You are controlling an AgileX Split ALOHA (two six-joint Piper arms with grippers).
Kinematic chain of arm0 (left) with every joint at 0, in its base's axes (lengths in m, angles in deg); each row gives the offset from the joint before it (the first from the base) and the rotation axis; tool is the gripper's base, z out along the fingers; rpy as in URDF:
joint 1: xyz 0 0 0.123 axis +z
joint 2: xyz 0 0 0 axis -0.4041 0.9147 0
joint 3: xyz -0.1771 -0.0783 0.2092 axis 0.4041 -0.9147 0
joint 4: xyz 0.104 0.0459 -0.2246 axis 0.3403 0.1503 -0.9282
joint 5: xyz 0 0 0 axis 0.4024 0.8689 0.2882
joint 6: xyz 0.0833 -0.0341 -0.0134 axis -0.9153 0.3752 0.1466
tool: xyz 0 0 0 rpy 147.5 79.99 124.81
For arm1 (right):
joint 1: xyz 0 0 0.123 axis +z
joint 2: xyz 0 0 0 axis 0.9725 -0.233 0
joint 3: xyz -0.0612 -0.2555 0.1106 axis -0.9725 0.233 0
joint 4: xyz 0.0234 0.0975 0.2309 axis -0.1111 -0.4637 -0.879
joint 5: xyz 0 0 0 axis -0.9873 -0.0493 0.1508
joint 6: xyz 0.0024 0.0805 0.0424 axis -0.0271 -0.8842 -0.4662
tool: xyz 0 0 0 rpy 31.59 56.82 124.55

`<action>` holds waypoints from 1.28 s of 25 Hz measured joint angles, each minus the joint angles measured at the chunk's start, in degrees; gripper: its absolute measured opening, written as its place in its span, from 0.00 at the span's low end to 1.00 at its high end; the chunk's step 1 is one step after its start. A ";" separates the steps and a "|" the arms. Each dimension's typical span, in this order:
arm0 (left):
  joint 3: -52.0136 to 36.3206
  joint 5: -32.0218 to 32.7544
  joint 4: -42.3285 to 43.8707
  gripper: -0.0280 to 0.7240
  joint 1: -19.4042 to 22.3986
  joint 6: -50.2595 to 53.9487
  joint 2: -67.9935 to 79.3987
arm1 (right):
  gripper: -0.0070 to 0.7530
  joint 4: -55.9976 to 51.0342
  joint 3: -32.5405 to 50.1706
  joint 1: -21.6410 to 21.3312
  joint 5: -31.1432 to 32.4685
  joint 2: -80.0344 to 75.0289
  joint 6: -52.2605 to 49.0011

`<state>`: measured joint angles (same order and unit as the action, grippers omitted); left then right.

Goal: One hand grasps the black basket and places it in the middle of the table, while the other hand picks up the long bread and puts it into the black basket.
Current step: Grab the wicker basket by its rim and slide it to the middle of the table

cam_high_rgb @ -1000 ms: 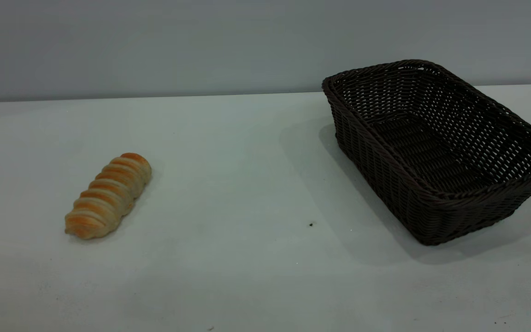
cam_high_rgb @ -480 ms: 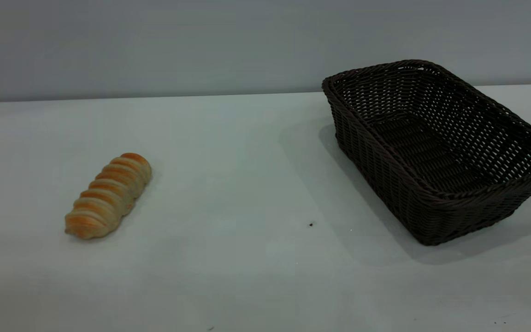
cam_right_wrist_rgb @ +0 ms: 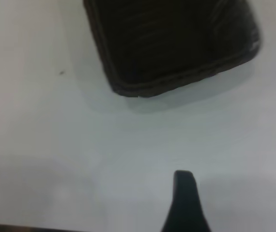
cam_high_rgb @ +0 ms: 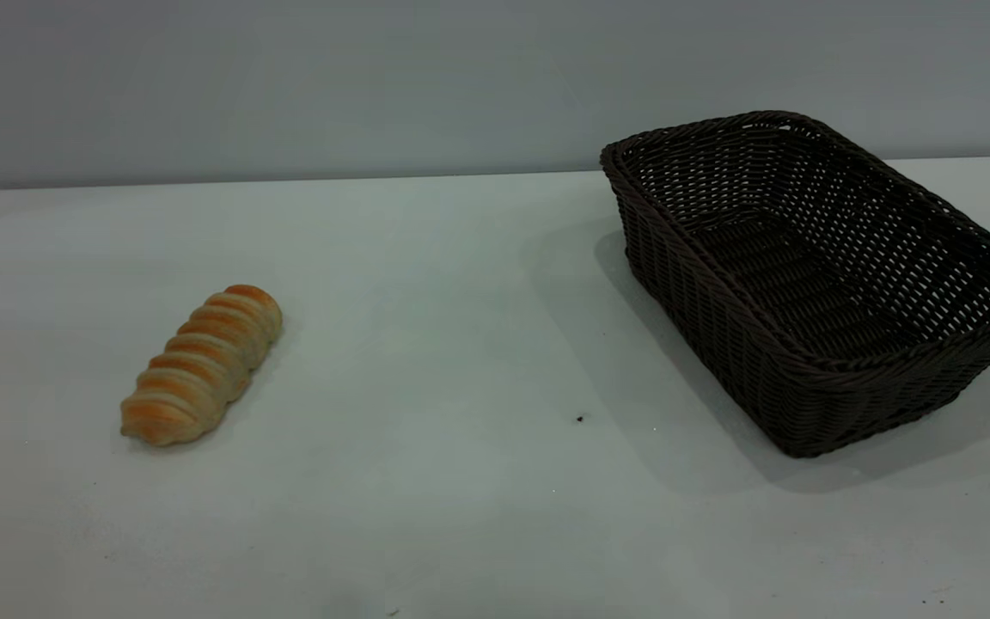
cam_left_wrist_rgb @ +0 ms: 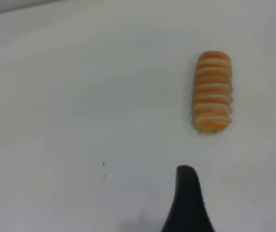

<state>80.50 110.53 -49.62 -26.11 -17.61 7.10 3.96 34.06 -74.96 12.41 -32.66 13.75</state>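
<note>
In the left wrist view, 1 dark fingertip of the left gripper (cam_left_wrist_rgb: 188, 200) rises over bare table (cam_left_wrist_rgb: 80, 121); only that single finger shows, so whether the fingers are apart or together cannot be told. The long bread (cam_left_wrist_rgb: 212, 92) lies farther out than the fingertip, apart from it, flat on the surface with nothing touching it.

In the right wrist view, 1 fingertip of the right gripper (cam_right_wrist_rgb: 185, 202) likewise hangs over the table (cam_right_wrist_rgb: 41, 125), and again its spread cannot be told. The black basket (cam_right_wrist_rgb: 176, 43) sits beyond it, well clear, its near braided rim and shadow facing the finger.

The exterior view shows neither arm, but it alone shows both things together: the long bread (cam_high_rgb: 201, 364) lies at the left, nearer the front, angled with 1 end pointing back and to the right. The black basket (cam_high_rgb: 813, 275) stands upright at the right, turned diagonally, its far corner close to the table's (cam_high_rgb: 461, 344) back edge. The 2 are well apart, with open tabletop between them. The basket's interior holds nothing visible.
</note>
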 joint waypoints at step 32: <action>0.53 -7.19 -3.77 0.82 0.00 -0.34 12.82 | 0.75 -65.34 -4.57 0.00 -31.46 -60.93 12.87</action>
<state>81.03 103.34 -53.39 -26.11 -17.95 19.91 -61.38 29.49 -74.96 -19.05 -93.58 26.62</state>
